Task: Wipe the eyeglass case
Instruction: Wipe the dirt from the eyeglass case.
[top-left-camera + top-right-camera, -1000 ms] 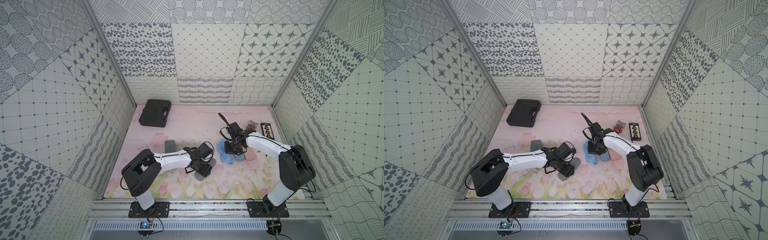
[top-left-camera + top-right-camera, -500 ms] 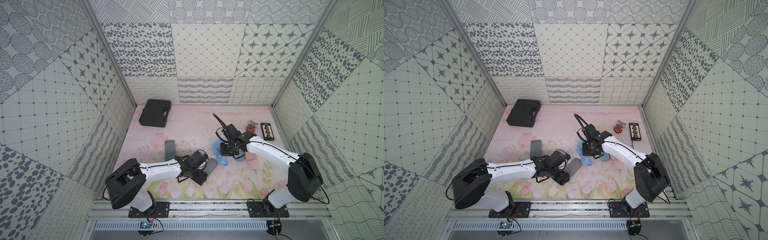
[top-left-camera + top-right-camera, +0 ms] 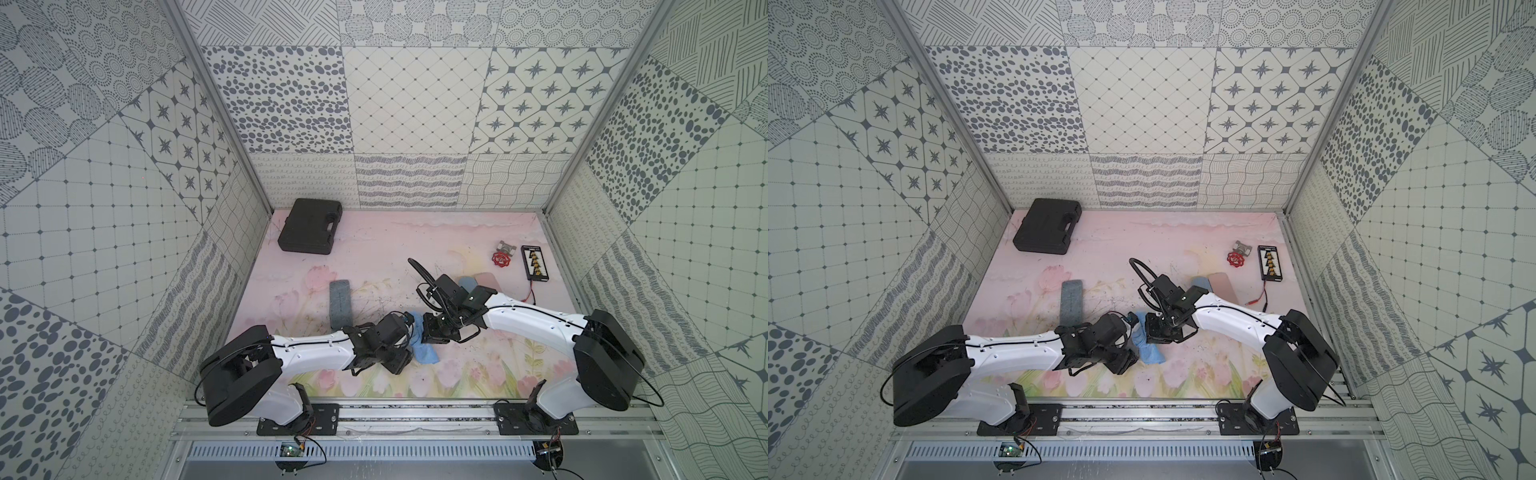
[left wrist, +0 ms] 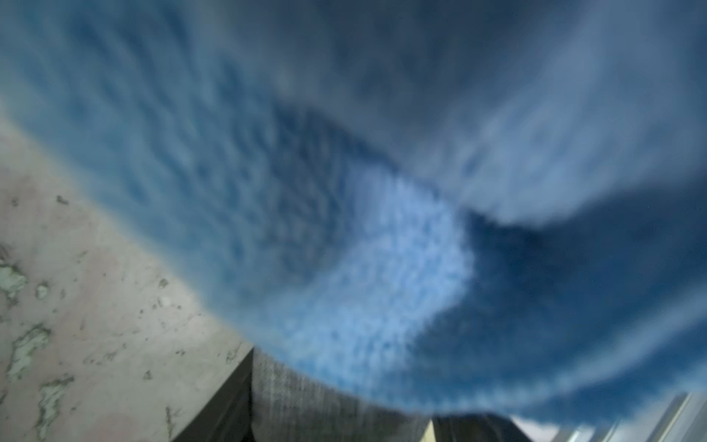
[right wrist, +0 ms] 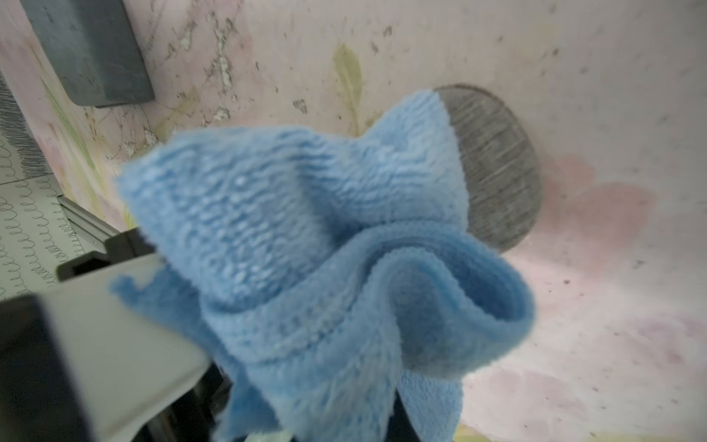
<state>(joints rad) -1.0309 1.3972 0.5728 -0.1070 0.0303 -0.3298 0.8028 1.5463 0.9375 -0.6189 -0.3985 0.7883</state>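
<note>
Right tool [image 3: 433,334], clamped on cloth [image 3: 426,353], should drag it firmly along the eyeglass case [image 5: 497,172]; left tool's [image 3: 398,360] closure unclear.

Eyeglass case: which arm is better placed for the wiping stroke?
Right. The right pincer is shut on the blue cloth, which hangs over the grey eyeglass case. The left pincer sits at the case with no cloth, likelier steadying it.

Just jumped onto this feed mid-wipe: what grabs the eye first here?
The bright blue cloth stands out first. It is bunched in the shut right gripper at the front middle of the pink mat. In the right wrist view the grey eyeglass case pokes out from behind it. The black tool case sits in the far left corner.
</note>
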